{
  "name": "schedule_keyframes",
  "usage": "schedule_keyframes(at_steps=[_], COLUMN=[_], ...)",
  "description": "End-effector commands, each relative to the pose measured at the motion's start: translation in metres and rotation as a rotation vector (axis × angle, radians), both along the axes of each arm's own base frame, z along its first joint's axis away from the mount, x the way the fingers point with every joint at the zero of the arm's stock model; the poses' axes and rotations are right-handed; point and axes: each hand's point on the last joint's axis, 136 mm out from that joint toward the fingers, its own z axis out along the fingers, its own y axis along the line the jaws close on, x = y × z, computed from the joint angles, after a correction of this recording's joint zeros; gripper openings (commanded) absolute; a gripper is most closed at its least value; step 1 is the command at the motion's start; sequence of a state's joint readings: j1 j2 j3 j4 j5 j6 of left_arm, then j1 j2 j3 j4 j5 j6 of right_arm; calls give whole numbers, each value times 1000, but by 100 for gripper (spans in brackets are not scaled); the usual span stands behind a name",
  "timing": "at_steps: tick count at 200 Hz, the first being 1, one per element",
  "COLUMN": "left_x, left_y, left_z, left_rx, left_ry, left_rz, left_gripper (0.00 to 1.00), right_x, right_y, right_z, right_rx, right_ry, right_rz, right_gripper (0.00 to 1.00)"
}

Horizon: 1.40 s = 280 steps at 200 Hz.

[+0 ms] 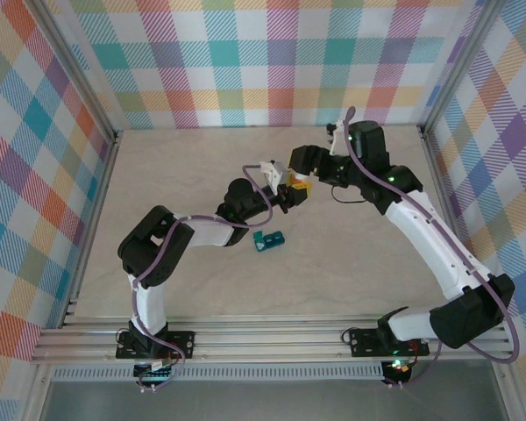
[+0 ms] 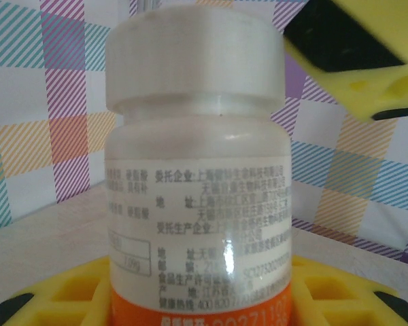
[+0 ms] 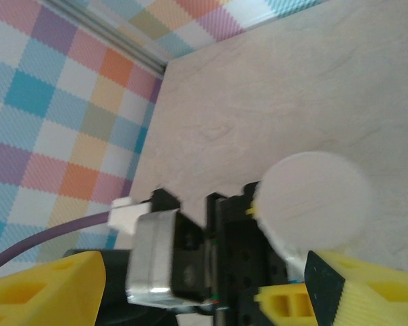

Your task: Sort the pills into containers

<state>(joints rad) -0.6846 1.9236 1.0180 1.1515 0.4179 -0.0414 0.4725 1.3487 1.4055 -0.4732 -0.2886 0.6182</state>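
White bottle (image 2: 197,204) — in left gripper (image 2: 200,302) | right gripper (image 3: 204,292) agape above cap (image 3: 313,197)

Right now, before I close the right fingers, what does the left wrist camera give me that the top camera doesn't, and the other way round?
Left wrist camera: the white bottle up close, cap on, with its printed label and orange band visible, seated between the left fingers. Top camera: the teal containers lying on the table, apart from both arms and nearer the bases than the bottle. Shared: the right fingers, yellow, close to the bottle's cap and not closed on it.
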Motion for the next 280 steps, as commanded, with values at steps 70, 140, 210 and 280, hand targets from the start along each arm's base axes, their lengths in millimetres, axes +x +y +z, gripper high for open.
schedule_keyframes(at_steps=[70, 140, 210, 280], left_x=[-5, -14, -20, -20], left_y=[-4, -5, -8, -9], left_z=[16, 20, 20, 21], left_rx=[-33, -9, 11, 13], left_ry=[-43, -65, -71, -72], left_rz=[-25, -64, -102, -107], left_gripper=[0, 0, 0, 0], right_x=[-8, 20, 29, 27], right_y=[-5, -43, -44, -37], right_z=[38, 39, -1, -26], right_rx=[-7, -182, -378, -407], right_ry=[-87, -33, 87, 162], right_rz=[-2, -71, 22, 105], right_gripper=[79, 79, 80, 78])
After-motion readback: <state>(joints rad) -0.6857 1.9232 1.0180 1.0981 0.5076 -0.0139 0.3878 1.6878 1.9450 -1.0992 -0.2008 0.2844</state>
